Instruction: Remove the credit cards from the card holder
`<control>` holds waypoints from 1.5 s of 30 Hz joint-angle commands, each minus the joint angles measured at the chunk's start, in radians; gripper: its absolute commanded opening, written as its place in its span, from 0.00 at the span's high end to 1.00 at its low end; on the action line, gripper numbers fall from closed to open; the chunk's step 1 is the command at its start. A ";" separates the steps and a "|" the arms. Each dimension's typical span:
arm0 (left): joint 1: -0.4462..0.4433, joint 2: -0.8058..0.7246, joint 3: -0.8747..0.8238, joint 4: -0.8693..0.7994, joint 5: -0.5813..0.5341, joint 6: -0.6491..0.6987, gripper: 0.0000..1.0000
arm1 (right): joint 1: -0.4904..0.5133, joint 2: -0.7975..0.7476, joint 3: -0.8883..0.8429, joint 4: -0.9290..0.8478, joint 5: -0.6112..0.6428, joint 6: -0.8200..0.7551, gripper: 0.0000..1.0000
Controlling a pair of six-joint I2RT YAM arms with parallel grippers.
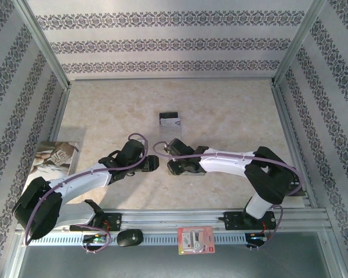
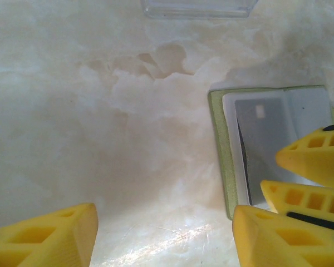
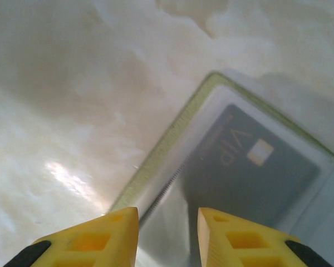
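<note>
The olive-green card holder [image 2: 216, 146] lies open on the marble table. A dark grey credit card [image 2: 265, 142] marked VIP [image 3: 250, 167] sits in its clear pocket. In the right wrist view the holder's green edge [image 3: 168, 143] runs diagonally. My right gripper [image 3: 168, 222] hovers just over the pocket's near end, jaws apart with nothing clamped. Its yellow fingers [image 2: 312, 160] also show in the left wrist view, over the holder. My left gripper [image 2: 164, 236] is open over bare table just left of the holder. Another silvery credit card [image 1: 170, 120] with a black band lies farther back.
Both arms meet at mid-table, the left gripper [image 1: 148, 164] facing the right gripper [image 1: 170, 167]. A printed booklet [image 1: 55, 159] lies at the left wall. A red-and-white packet [image 1: 195, 239] and a black oval object [image 1: 129, 237] rest on the front rail. Patterned walls enclose the table.
</note>
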 commanded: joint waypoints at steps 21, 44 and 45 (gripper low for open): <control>0.027 0.008 -0.038 0.054 0.067 -0.005 0.44 | 0.025 0.014 0.024 0.128 -0.162 -0.048 1.00; -0.048 0.154 0.110 0.149 0.089 -0.017 0.80 | -0.162 -0.194 -0.314 0.487 -0.292 0.301 1.00; -0.055 0.183 0.118 0.163 0.092 -0.020 0.82 | -0.174 -0.201 -0.327 0.506 -0.304 0.313 1.00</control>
